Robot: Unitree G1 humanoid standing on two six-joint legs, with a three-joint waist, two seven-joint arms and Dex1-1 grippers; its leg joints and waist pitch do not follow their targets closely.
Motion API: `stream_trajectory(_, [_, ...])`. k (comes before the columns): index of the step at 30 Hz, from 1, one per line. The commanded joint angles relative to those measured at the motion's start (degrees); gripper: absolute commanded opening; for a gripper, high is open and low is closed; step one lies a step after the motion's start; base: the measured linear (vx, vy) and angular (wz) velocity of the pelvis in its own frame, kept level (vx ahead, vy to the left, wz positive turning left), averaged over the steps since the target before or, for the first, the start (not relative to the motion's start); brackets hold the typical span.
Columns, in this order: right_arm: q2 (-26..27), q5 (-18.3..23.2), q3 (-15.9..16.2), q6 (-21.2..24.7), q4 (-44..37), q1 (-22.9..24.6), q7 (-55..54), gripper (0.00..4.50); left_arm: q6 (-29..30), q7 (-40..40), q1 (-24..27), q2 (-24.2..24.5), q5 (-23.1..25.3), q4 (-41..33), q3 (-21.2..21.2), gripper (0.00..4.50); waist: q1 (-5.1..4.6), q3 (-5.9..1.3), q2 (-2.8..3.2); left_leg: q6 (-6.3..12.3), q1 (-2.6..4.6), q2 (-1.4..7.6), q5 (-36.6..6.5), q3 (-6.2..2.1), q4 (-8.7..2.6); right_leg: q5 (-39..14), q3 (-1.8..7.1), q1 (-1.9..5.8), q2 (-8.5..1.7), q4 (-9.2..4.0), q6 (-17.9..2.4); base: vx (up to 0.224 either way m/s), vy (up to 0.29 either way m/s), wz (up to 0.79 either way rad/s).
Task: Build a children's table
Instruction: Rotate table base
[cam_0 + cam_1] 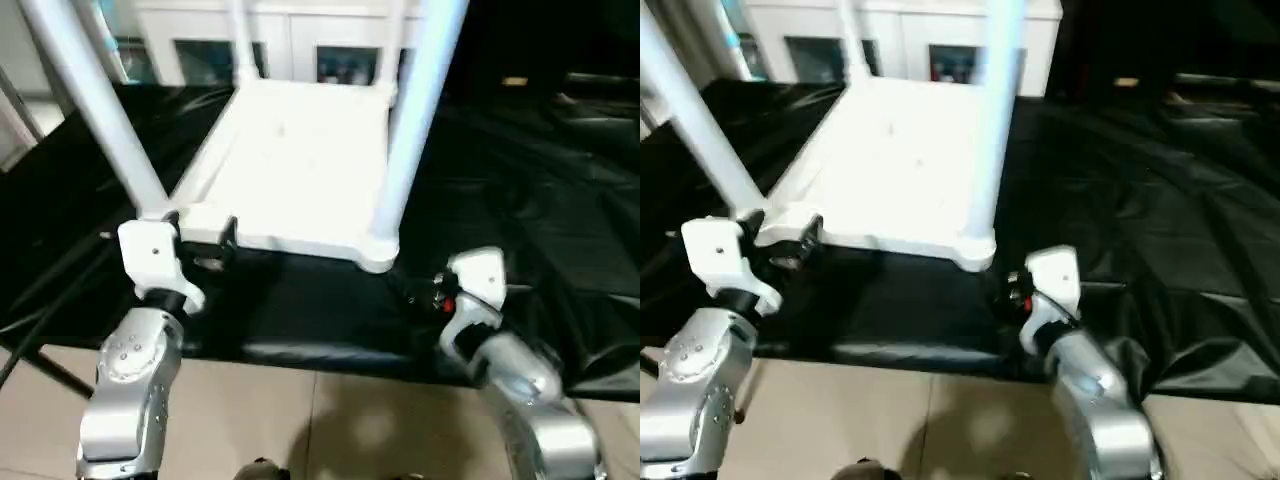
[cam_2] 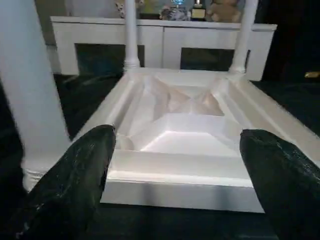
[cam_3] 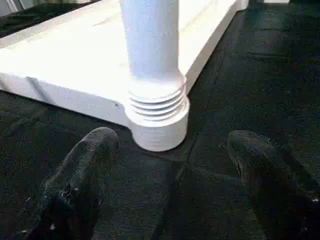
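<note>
While both silver forearms reach in from the near edge, the left gripper (image 1: 205, 245) sits spread wide at the table top's (image 1: 300, 170) near-left corner, fingers (image 2: 75, 180) either side of the near rim, holding nothing that I can see. Over on the other side, the right gripper (image 3: 170, 185) hangs open and empty over the black cloth (image 1: 520, 200), just short of the near-right leg (image 3: 150, 50) in its corner socket (image 3: 157, 122). Upside down on that cloth lies the top, ribbed underside up, with four legs standing. Beyond it stands a white cabinet (image 2: 165, 40).
</note>
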Motion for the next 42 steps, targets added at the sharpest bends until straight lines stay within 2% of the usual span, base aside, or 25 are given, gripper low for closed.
stream_trajectory(1, [-1.17, -0.4, -1.17, 0.54, -0.03, -1.28, -0.18, 3.89, -0.79, 0.74, -0.54, -0.73, -0.26, 0.95, -1.4, 4.43, -1.2, -2.71, -0.94, -4.88, 3.79, 3.72, -30.53, -1.76, -8.46, -21.82, -0.01, 0.45, -0.45, -3.68, -2.02, 0.0, 0.0, 0.0])
stream_trajectory(2, [-1.28, -0.48, -1.23, 0.57, 0.06, -1.43, -0.14, 3.89, -1.12, 0.76, -0.54, -0.86, -0.4, 1.06, -1.52, 4.43, -1.52, -2.4, -0.49, -4.27, 4.8, 3.33, -34.84, -1.58, -8.62, -27.96, -0.56, 0.63, -0.35, -4.68, -0.81, 0.0, 0.0, 0.0])
stream_trajectory(3, [-1.91, -0.73, -1.32, 0.52, 0.38, -1.96, 0.18, 3.89, -1.42, 0.88, -0.22, -1.17, -0.49, 0.85, -2.0, 4.43, -2.1, -1.95, -1.56, -3.62, 5.18, 3.26, -36.66, -1.35, -8.67, -30.93, -0.98, 0.63, -0.11, -5.39, -0.41, 0.0, 0.0, 0.0])
stream_trajectory(4, [-2.51, -0.86, -1.21, 0.36, 0.63, -2.34, 0.41, 3.89, -1.62, 0.94, 0.09, -1.48, -0.66, 0.65, -2.33, 4.43, -2.68, -1.48, -0.99, -2.83, 5.98, 2.83, -39.39, -1.25, -8.62, -36.67, -1.93, 1.22, 0.18, -6.27, 0.55, 0.0, 0.0, 0.0])
stream_trajectory(5, [-3.3, -0.93, -0.92, 0.37, 0.86, -2.73, 1.02, 3.89, -1.32, 1.25, 0.45, -1.92, -0.73, 0.5, -2.49, 4.43, -3.19, -1.34, -1.84, -2.46, 6.57, 2.78, -40.44, -1.12, -8.42, -38.48, -2.34, 1.22, 0.35, -6.79, 0.85, 0.0, 0.0, 0.0])
stream_trajectory(7, [-5.66, -1.58, 0.42, 0.49, 1.48, -4.07, 3.66, 3.89, -1.52, 1.92, 1.69, -2.82, -0.1, 0.77, -2.64, 4.43, -4.88, -1.01, -1.64, -2.23, 6.94, 2.89, -42.51, -1.36, -8.82, -37.64, -3.95, 2.92, 0.33, -7.02, 1.67, 0.031, -0.015, -0.08])
stream_trajectory(8, [-5.97, -1.46, 0.57, 0.64, 1.58, -4.33, 4.3, 3.89, -1.69, 1.96, 1.91, -2.81, 0.19, 0.81, -2.69, 4.43, -5.44, -1.38, -1.4, -2.01, 6.02, 2.86, -40.85, -1.53, -9.05, -35.99, -3.65, 4.53, -0.4, -6.79, 1.56, 0.062, -0.03, -0.16])
stream_trajectory(9, [-6.7, -1.31, 0.95, 0.92, 1.85, -4.77, 5.55, 3.89, -1.93, 1.99, 2.23, -2.83, 0.48, 0.82, -2.66, 4.43, -6.06, -1.73, -2.56, -1.05, 5.44, 2.59, -37.35, -1.33, -8.7, -35.87, -3.4, 5.21, -1.02, -7.28, 0.69, 0.082, -0.018, -0.17])
stream_trajectory(11, [-7.74, -1.5, 1.5, 0.55, 2.44, -5.18, 6.75, 3.89, -1.65, 2.49, 2.37, -3.0, 1.24, 0.68, -2.51, 4.43, -6.16, -2.25, -2.6, 0.81, 3.4, 2.14, -29.17, -0.78, -8.52, -35.93, -2.54, 6.96, -1.55, -7.4, -0.59, 0.08, -0.015, -0.13])
stream_trajectory(13, [-7.84, -1.5, 1.65, 0.29, 2.75, -5.18, 6.96, 3.89, -1.78, 2.45, 2.37, -2.65, 1.6, 0.61, -2.5, 4.43, -6.16, -3.13, -3.15, 2.87, 3.02, 1.87, -20.95, -0.21, -8.17, -31.1, -1.67, 7.8, -1.5, -7.29, -4.07, 0.1, -0.024, -0.04])
stream_trajectory(15, [-7.63, -1.62, 2.03, 0.08, 3.35, -5.22, 6.82, 3.89, -1.91, 1.7, 2.15, -1.61, 1.42, 0.37, -2.25, 4.43, -5.81, -4.15, -2.93, 7.89, 4.25, 1.68, -12.35, 0.21, -7.71, -18.13, -1.74, 7.73, -0.43, -5.77, -10.76, 0.164, -0.037, 0.12])
stream_trajectory(17, [-6.83, -1.68, 1.8, -0.09, 3.84, -5.43, 5.55, 3.89, -2.12, 0.55, 1.98, -0.96, 0.51, 0.34, -2.65, 4.43, -5.75, -4.46, -2.31, 12.98, 6.53, 2.34, -7.62, -0.28, -7.48, -9.52, -2.47, 6.29, 0.39, -4.0, -14.46, 0.132, -0.027, 0.18])
stream_trajectory(18, [-6.83, -1.68, 1.8, -0.09, 3.84, -5.43, 5.55, 3.89, -2.12, 0.55, 1.98, -0.96, 0.51, 0.34, -2.65, 4.43, -5.94, -4.26, -2.52, 15.09, 6.7, 2.35, -4.41, -0.57, -7.22, -6.21, -2.55, 5.78, 0.78, -3.28, -15.31, 0.223, -0.043, 0.19])
stream_trajectory(19, [-6.57, -1.65, 1.78, -0.17, 4.0, -5.46, 5.18, 3.89, -1.94, 0.15, 1.96, -0.8, 0.27, 0.29, -2.76, 4.43, -5.37, -5.23, -2.7, 19.47, 5.17, 0.74, 9.11, -0.8, -5.19, 4.56, -2.01, 7.12, 0.74, -1.47, -15.29, 0.216, -0.018, 0.15])
stream_trajectory(20, [-6.52, -1.62, 1.82, -0.25, 4.06, -5.44, 5.08, 3.89, -1.52, -0.13, 2.03, -0.65, 0.24, 0.2, -2.9, 4.43, -4.91, -5.93, -3.07, 23.11, 5.84, -0.06, 26.16, -1.67, -3.41, 19.8, -1.62, 5.94, 1.77, 1.28, -13.3, 0.216, -0.018, 0.15])
stream_trajectory(21, [-6.49, -1.64, 1.87, -0.33, 4.03, -5.37, 5.05, 3.89, -1.01, -0.35, 2.12, -0.45, 0.29, 0.11, -3.08, 4.43, -4.72, -6.52, -3.12, 23.74, 6.43, -0.24, 37.64, -2.76, -2.17, 28.78, -1.32, 5.24, 2.57, 2.98, -10.96, 0.176, -0.001, 0.18])
stream_trajectory(22, [-6.44, -1.75, 1.95, -0.46, 4.0, -5.25, 5.13, 3.89, -0.67, -0.56, 2.22, -0.22, 0.47, 0.13, -3.24, 4.43, -4.56, -6.86, -3.17, 22.8, 9.09, 0.36, 54.24, -4.77, -0.47, 35.68, -0.42, 2.15, 3.29, 4.56, -4.41, 0.134, -0.024, 0.1])
stream_trajectory(23, [-6.39, -1.82, 2.0, -0.52, 3.9, -5.09, 5.12, 3.89, -0.87, -0.7, 2.14, -0.11, 0.47, 0.35, -3.18, 4.43, -3.69, -6.78, -2.35, 18.08, 9.4, -0.08, 65.62, -5.6, 1.46, 37.86, 0.96, -0.3, 2.52, 4.3, 1.39, 0.134, -0.024, 0.1])
stream_trajectory(24, [-6.39, -1.9, 2.01, -0.68, 3.85, -4.91, 5.19, 3.89, -0.83, -0.89, 2.04, -0.02, 0.38, 0.55, -3.14, 4.43, -3.09, -6.45, -3.29, 12.1, 6.49, -1.6, 60.76, -4.68, 1.3, 39.05, 1.87, 1.34, 2.75, 3.98, 2.85, 0.082, -0.026, -0.01])
stream_trajectory(26, [-6.38, -1.98, 1.89, -0.85, 3.7, -4.5, 5.11, 3.89, -0.83, -1.37, 1.79, 0.35, 0.35, 1.03, -3.2, 4.43, -1.4, -7.11, -3.6, 5.1, 3.51, -3.72, 47.14, -3.18, 0.86, 49.83, 2.59, 5.52, 5.18, 4.83, 5.02, 0.075, -0.021, -0.09])
stream_trajectory(28, [-6.29, -2.17, 1.69, -0.92, 3.36, -3.86, 4.56, 3.89, -0.68, -1.88, 1.44, 1.09, 0.08, 1.75, -3.38, 4.43, 0.67, -7.28, -2.83, -0.39, 1.89, -3.74, 37.37, -1.75, 0.13, 63.22, 2.97, 7.44, 6.53, 5.61, 5.41, 0.0, 0.0, 0.0])
stream_trajectory(31, [-6.18, -2.22, 1.62, -0.89, 3.3, -3.59, 4.16, 3.89, -0.22, -2.22, 1.3, 1.25, -0.17, 1.93, -3.5, 4.43, 0.84, -6.53, -1.91, -3.29, 2.89, -0.21, 29.47, -1.99, -1.32, 51.47, 2.39, 4.87, 3.94, 4.46, 1.97, -0.051, -0.03, 0.01])
stream_trajectory(34, [-6.01, -2.27, 1.69, -0.82, 3.26, -3.36, 3.88, 3.89, 0.01, -2.4, 1.05, 1.29, 0.38, 2.01, -4.03, 4.43, 0.33, -4.42, -1.86, -8.15, 3.26, 2.47, 0.1, -2.18, -4.74, 15.29, 2.41, 4.12, 1.19, 0.72, -2.96, -0.127, -0.036, 0.04])
stream_trajectory(38, [-5.61, -2.4, 2.02, -0.88, 3.3, -3.48, 3.65, 3.89, -0.36, -2.51, 0.3, 1.05, 0.29, 2.64, -4.1, 4.43, -0.13, -3.79, -2.13, -6.57, 3.08, 3.06, -10.14, -1.58, -5.93, -4.02, 2.97, 3.62, 0.54, -0.95, -4.89, -0.155, -0.037, 0.03])
stream_trajectory(42, [-4.89, -1.16, 1.85, -0.56, 3.37, -3.54, 3.98, 3.89, -0.27, -3.41, -0.27, 0.88, -2.23, 2.33, -3.44, 4.43, -0.5, -3.44, -2.54, -6.08, 2.91, 3.0, -15.15, -1.36, -6.71, -20.2, 3.36, 2.57, 0.39, -2.43, -3.3, -0.128, -0.036, -0.02])
